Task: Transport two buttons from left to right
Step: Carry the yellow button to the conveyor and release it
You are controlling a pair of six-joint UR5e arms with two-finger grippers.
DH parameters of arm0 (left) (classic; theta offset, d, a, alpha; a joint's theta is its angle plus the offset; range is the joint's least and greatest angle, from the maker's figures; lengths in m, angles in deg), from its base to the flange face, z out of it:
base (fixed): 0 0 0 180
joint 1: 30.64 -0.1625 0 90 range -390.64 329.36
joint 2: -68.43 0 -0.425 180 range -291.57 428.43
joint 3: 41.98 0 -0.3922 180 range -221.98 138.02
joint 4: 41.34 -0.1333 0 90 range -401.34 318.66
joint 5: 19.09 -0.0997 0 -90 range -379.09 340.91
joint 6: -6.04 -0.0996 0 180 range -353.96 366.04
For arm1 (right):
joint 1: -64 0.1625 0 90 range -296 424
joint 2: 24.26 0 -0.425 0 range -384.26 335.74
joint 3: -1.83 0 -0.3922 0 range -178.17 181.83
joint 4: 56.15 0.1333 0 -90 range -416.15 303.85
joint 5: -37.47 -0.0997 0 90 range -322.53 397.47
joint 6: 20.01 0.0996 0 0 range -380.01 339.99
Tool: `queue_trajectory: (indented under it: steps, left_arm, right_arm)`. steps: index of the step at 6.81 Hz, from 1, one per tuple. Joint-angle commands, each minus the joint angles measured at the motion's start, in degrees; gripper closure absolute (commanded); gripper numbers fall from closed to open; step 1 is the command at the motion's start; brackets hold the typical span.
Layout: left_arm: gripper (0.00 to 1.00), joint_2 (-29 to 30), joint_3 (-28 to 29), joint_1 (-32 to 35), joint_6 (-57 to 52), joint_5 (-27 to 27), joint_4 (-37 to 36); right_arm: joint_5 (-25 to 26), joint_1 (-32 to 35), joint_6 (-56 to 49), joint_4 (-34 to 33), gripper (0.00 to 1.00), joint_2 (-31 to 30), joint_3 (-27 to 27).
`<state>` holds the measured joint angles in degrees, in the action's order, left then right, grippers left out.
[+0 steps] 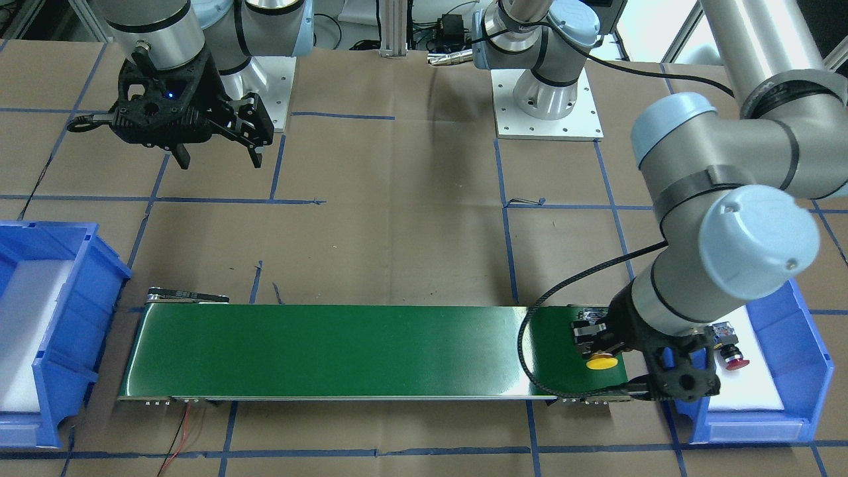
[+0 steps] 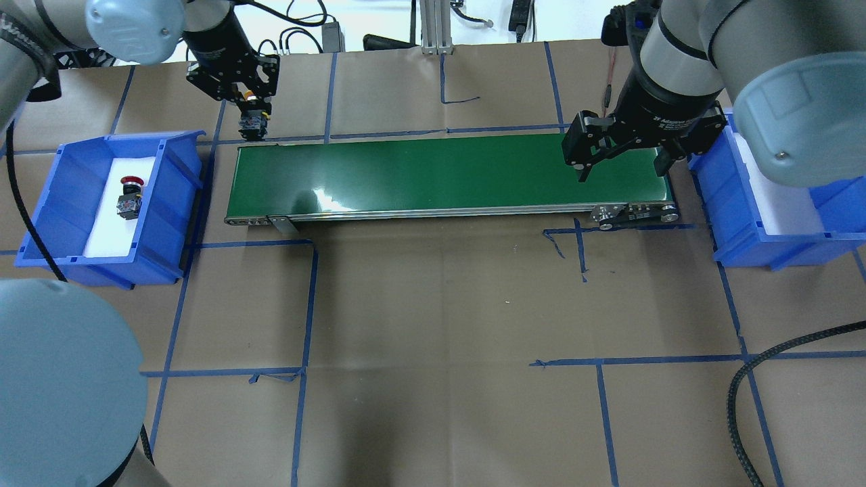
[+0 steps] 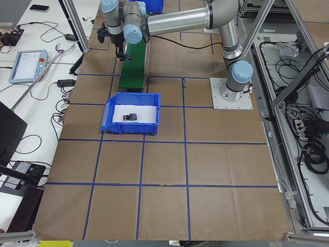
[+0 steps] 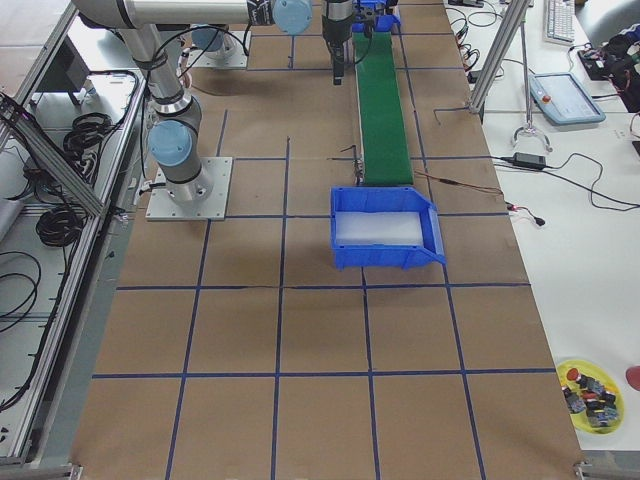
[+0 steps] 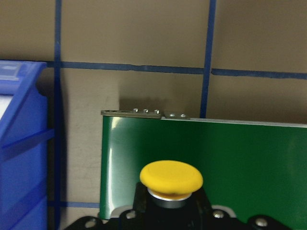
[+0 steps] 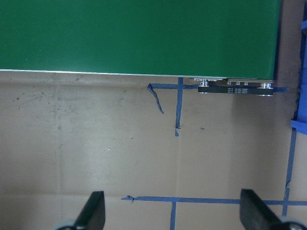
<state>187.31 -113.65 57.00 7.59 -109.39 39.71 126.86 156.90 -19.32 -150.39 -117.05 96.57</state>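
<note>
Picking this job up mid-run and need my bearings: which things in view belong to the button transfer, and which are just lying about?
Job:
yellow button, held in left pincer
red button in left bin
green belt
right bin
right pincer, open

Lying about:
teach pendant
yellow dish of spare parts
</note>
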Motion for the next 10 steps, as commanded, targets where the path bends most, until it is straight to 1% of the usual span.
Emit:
queue_trajectory:
  steps: [1, 2, 3, 4, 5, 6, 7, 8, 10]
  left_arm:
    - [0.92, 2.75, -1.18, 2.7, 2.75, 0.04, -2.89]
    - [0.92, 3.11, -3.1, 2.62, 2.84, 0.04, -5.08]
    - [0.92, 2.94, -6.86, 2.62, 2.67, 0.04, -9.46]
    - [0.92, 2.85, -10.82, 2.36, 2.32, 0.04, -16.11]
    - [0.91, 2.85, -12.68, 2.27, 2.4, -0.05, -17.92]
    - [0.86, 2.85, -13.14, 2.18, 2.31, 0.04, -18.11]
    - [0.1, 2.85, -13.23, 2.18, 2.92, 0.04, -18.2]
    - [0.0, 2.5, -12.1, 2.18, 3.01, -0.22, -17.77]
    - [0.0, 0.84, -10.77, 1.83, 2.84, -0.14, -16.89]
  right_arm:
    - [0.0, 0.0, -0.08, -0.07, 0.0, 0.07, 0.0]
    - [0.0, 0.0, -0.08, -0.07, 0.0, 0.07, 0.0]
    - [0.0, 0.0, -0.08, -0.07, 0.0, 0.07, 0.0]
    - [0.0, 0.0, 0.01, -0.07, 0.0, 0.07, 0.0]
    - [0.0, 0.0, -0.08, -0.07, 0.0, -0.02, 0.0]
    - [0.09, 0.0, -0.08, 0.02, 0.0, -0.02, 0.0]
    - [0.0, 0.0, -0.08, 0.02, 0.0, -0.02, 0.0]
    - [0.0, 0.0, -0.08, 0.02, 0.0, -0.02, 0.0]
    - [0.0, 0.0, -0.08, -0.06, 0.0, -0.02, -0.09]
